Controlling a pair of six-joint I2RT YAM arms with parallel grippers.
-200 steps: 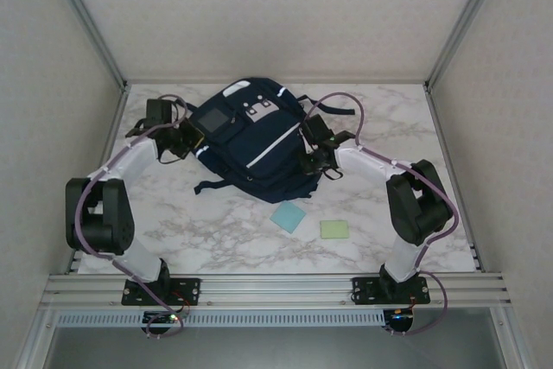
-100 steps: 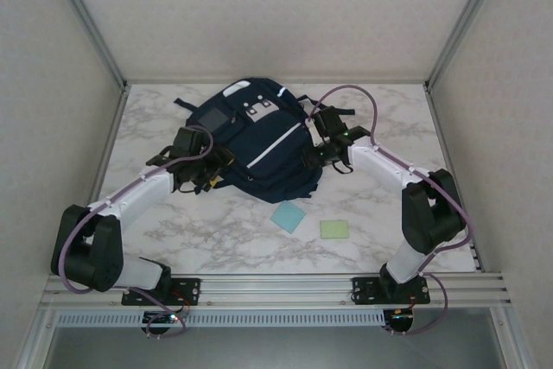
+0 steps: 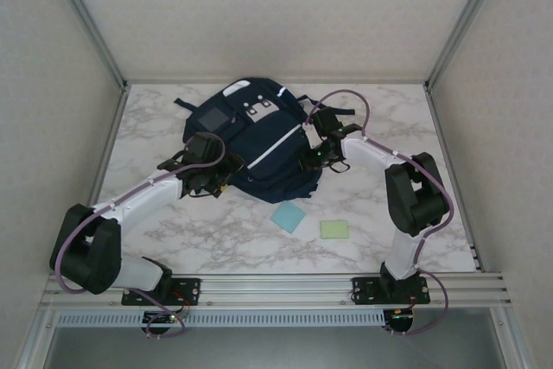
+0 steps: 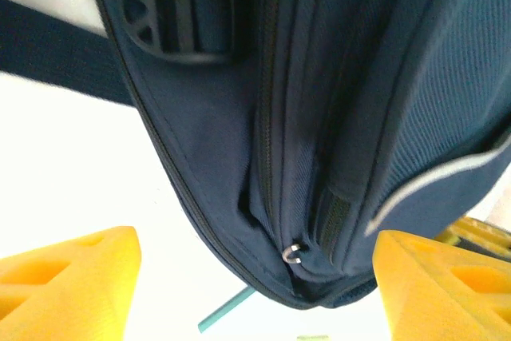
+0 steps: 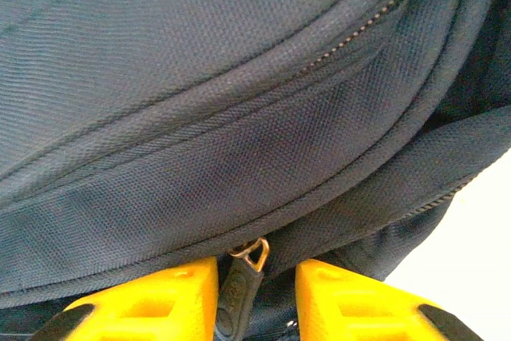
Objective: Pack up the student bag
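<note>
The student bag (image 3: 259, 140), dark navy with thin white stripes, lies flat at the back middle of the marble table. My left gripper (image 3: 216, 181) is at the bag's near left corner and stands wide open. In the left wrist view the bag (image 4: 319, 77) hangs between the yellow fingers (image 4: 72, 285), with a small metal zipper ring (image 4: 293, 253) on its lower seam. My right gripper (image 3: 313, 160) presses against the bag's right side. In the right wrist view a dark zipper pull (image 5: 238, 301) lies between the fingertips (image 5: 180, 293), against the left one, with a gap to the right one.
A light blue square pad (image 3: 288, 216) and a green square pad (image 3: 333, 229) lie on the table in front of the bag. A black strap buckle (image 4: 180, 13) sits on the bag's side. Dark straps (image 3: 186, 104) trail at the back left. Frame posts bound the table.
My left gripper has left the bag's left side, moved to its near left corner and opened wide. The right gripper has shifted slightly along the bag's right side.
</note>
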